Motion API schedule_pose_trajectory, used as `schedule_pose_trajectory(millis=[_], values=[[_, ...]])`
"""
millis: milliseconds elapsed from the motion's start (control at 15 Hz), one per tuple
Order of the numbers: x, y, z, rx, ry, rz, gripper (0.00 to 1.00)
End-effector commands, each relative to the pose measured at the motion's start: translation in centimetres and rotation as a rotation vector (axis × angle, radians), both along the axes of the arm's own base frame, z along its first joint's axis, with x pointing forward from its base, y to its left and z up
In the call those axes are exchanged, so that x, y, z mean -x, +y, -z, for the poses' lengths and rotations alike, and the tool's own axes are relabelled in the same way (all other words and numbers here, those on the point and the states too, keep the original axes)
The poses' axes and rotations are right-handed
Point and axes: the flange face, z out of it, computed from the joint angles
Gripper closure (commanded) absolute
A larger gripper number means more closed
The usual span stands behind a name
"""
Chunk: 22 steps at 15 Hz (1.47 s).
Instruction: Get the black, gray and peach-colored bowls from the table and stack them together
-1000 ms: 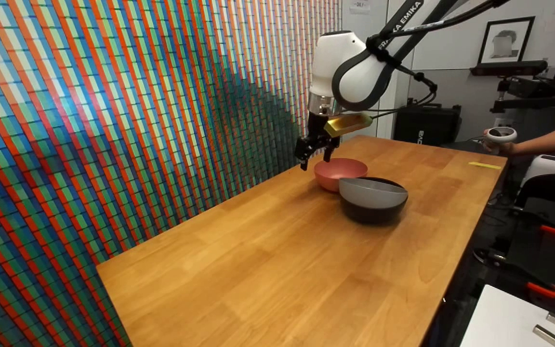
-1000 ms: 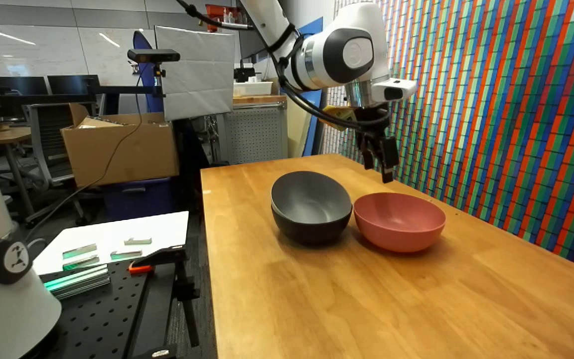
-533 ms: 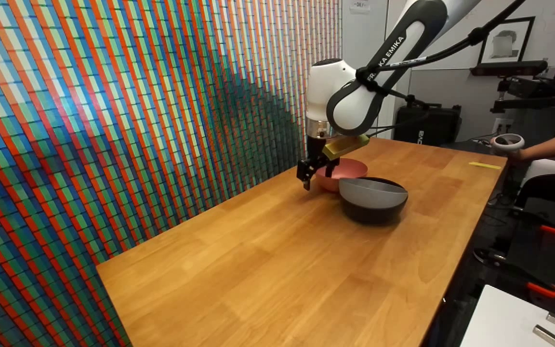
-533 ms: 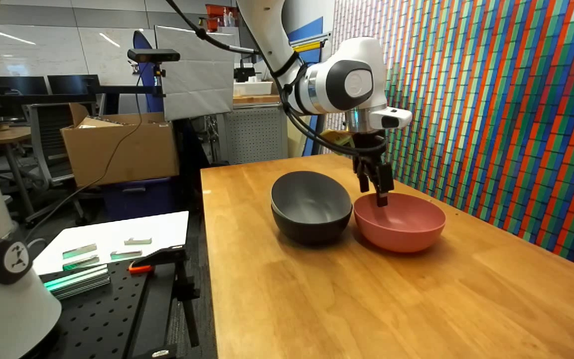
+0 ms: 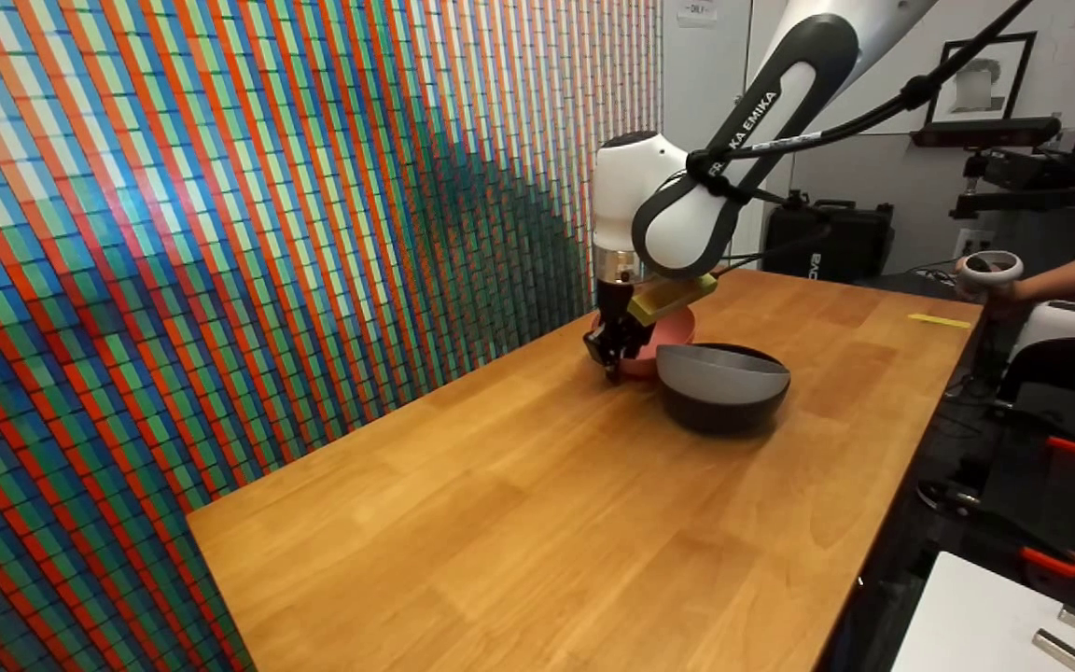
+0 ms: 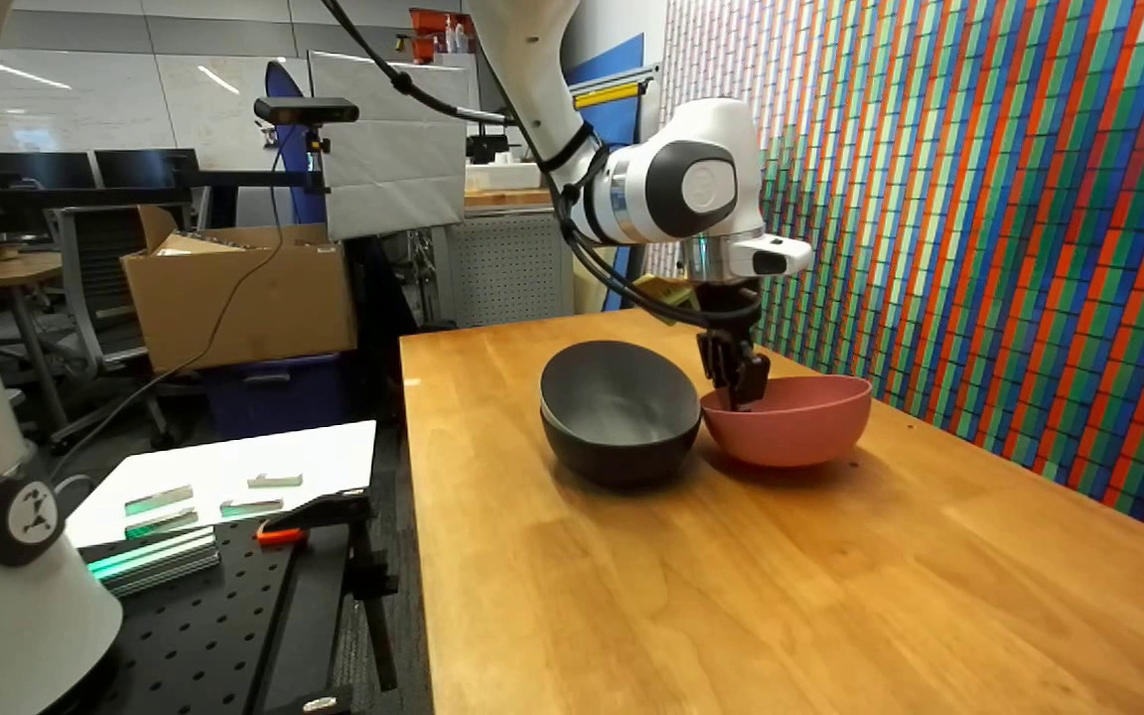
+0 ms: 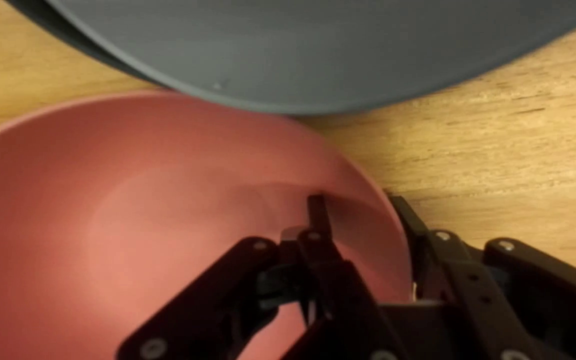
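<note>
End effector (image 7: 358, 199) straddles wall of tilted peach bowl (image 7: 168, 225); clamped or loose, cannot tell. Just beside, gray bowl (image 6: 622, 392) leans inside black bowl (image 6: 617, 468) on table (image 6: 731, 596).

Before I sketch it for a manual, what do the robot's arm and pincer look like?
The arm is white and rounded, with dark gray panels; its lettering, partly covered, ends in EMIKA. Black cables are strapped to it. A silver collar and a yellow block sit near the pincer, which is black with jointed links and pale screw heads.
</note>
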Motion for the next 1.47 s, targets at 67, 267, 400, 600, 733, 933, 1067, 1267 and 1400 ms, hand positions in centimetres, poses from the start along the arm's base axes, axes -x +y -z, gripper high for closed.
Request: schedule_pose_trajectory(millis=[67, 267, 400, 600, 733, 933, 1067, 1267, 1400], values=[[-1.0, -0.4, -1.6, 0.031, -0.019, 0.006, 0.98], [-1.2, -1.1, -3.5, 0.034, -0.042, 0.008, 0.97], [-1.0, -1.3, -5.1, 0.033, -0.045, 0.003, 0.98], [-0.2, -1.1, -7.2, 0.022, -0.027, -0.009, 0.97], [0.8, -0.6, -8.8, 0.02, -0.003, -0.029, 0.97], [2.9, 0.6, -11.5, -0.002, 0.047, -0.066, 0.97], [5.0, 2.0, -13.3, -0.027, 0.08, -0.099, 0.97], [7.6, 3.3, -15.1, -0.052, 0.115, -0.132, 0.97], [9.5, 3.6, -15.5, -0.064, 0.135, -0.14, 0.97]])
